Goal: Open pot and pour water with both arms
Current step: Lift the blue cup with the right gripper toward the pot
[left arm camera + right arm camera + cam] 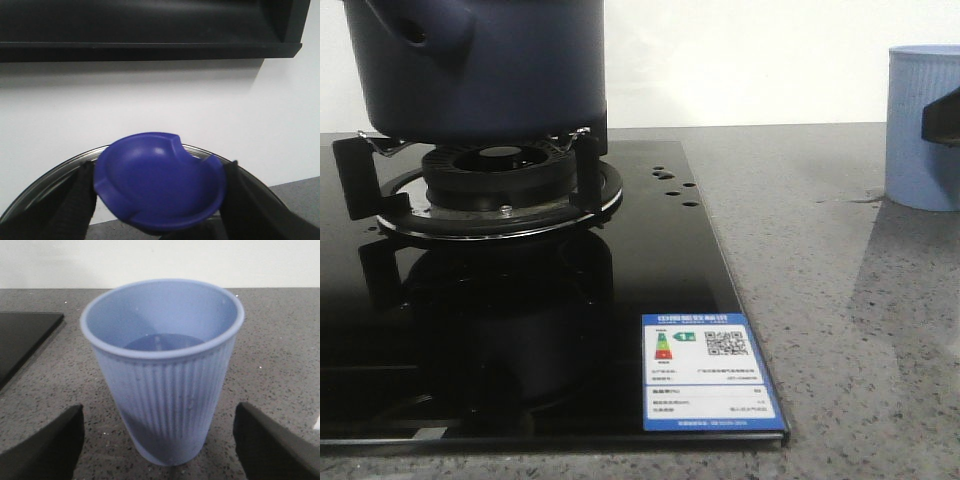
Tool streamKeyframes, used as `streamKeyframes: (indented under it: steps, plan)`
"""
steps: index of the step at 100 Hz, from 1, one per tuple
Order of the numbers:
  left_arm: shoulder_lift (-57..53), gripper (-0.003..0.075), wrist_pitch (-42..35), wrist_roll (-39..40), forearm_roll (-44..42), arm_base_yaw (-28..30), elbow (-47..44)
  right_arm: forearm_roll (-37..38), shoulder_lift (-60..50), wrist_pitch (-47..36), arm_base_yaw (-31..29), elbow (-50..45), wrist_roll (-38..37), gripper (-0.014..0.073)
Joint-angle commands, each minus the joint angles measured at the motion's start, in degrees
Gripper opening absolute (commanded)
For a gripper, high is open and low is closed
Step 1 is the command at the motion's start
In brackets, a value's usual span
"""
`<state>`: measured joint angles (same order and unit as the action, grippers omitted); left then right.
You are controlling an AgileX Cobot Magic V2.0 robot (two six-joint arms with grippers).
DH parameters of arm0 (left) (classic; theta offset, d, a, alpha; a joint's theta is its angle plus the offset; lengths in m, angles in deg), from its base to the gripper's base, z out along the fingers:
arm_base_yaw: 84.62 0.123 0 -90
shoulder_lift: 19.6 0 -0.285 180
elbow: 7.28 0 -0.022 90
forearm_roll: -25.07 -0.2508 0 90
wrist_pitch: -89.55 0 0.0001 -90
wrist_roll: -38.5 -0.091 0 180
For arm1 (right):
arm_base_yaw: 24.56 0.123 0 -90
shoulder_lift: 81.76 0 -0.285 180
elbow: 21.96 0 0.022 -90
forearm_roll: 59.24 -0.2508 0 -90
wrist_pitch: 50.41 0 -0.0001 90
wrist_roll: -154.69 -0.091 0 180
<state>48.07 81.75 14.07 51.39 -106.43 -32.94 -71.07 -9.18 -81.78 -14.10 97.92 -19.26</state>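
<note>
The dark navy pot (490, 70) stands on the gas burner at the far left, its stub handle (430, 35) pointing toward me; its top is cut off. My left gripper (159, 172) is shut on a blue dish-shaped lid knob (160, 182), with the lid's metal rim (50, 177) behind it, held up before a white wall. The pale blue ribbed cup (923, 125) stands on the counter at the far right. My right gripper (160, 414) is open, a finger on each side of the cup (167, 390) without touching it. A few shiny drops (157, 340) show on the black hob, right of the burner.
The burner ring and pot supports (500, 175) sit on a black glass hob (520, 330) with a blue energy label (708, 372) at its front right corner. Grey speckled counter (820, 300) lies between hob and cup. A dark shelf (150, 30) hangs above the lid.
</note>
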Motion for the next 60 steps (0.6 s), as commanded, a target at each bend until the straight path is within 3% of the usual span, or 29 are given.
streamKeyframes:
  steps: [1,13,44,52,60]
  plan:
    - [-1.5,0.0330,-6.1,0.1,-0.6,0.2,2.2,0.5,3.0,-9.4,-0.3,1.6,-1.9,0.0554]
    - [-1.5,0.0330,-6.1,0.1,-0.6,0.2,2.2,0.5,7.5,-14.6,-0.3,1.8,-2.0,0.0554]
    - [-1.5,0.0330,-6.1,0.1,-0.6,0.2,2.2,0.7,14.0,-15.6,-0.3,6.2,-2.0,0.0552]
    - [-1.5,0.0330,-6.1,0.1,-0.6,0.2,2.2,0.7,14.7,-15.9,-0.3,6.3,-2.0,0.0521]
    - [-1.5,0.0330,-6.1,0.1,-0.6,0.2,2.2,0.7,14.9,-15.9,-0.3,6.3,-2.0,0.0433]
